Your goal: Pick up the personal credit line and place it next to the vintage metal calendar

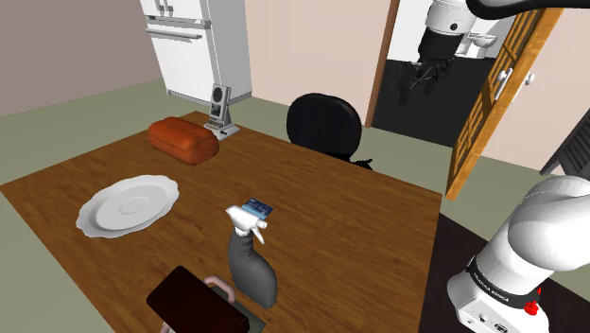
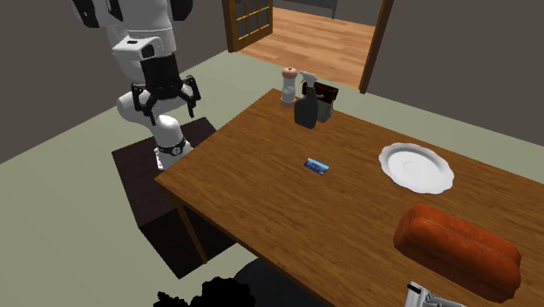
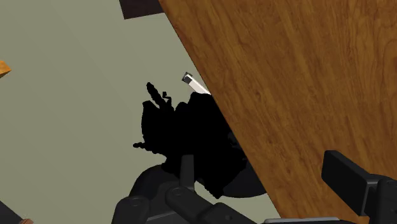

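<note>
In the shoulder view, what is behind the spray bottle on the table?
A small blue card lies flat on the wooden table beyond the spray bottle, well apart from it. The bottle's white head covers the card's near edge.

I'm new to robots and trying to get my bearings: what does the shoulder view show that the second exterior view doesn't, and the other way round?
The shoulder view gives you the white fridge beyond the table. The second exterior view gives you a wood-floored room through a doorway. Both share the wooden table, small blue card, white plate, red-brown loaf, grey spray bottle and the open gripper, held high.
</note>
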`<state>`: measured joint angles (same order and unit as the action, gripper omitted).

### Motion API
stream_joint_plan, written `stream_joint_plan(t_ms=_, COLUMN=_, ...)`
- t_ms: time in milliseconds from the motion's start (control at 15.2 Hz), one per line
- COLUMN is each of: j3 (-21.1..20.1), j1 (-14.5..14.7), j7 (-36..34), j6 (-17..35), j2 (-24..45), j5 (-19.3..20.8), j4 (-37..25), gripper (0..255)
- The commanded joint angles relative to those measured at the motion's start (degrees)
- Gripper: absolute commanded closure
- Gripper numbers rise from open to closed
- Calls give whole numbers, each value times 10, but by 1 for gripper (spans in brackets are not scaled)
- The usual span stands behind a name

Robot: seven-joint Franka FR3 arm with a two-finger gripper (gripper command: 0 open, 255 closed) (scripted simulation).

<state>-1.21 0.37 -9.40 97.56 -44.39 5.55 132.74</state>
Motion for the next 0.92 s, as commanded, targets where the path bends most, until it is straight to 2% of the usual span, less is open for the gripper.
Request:
stream_joint_plan(t_ms=0, j3=0, j1=0, j7=0, j6=0, j2=0, j5=0, j4=0, gripper=0)
stream_joint_plan(t_ms=462, j3=-39, j1=38, j7=-23, j6=145, j2=26, j5=-31, j4=77, gripper=0)
stream_joint_plan(t_ms=858, j3=-78, j1=68, j7=-44, j6=276, j2=79, j5=-48, j4=116, gripper=0)
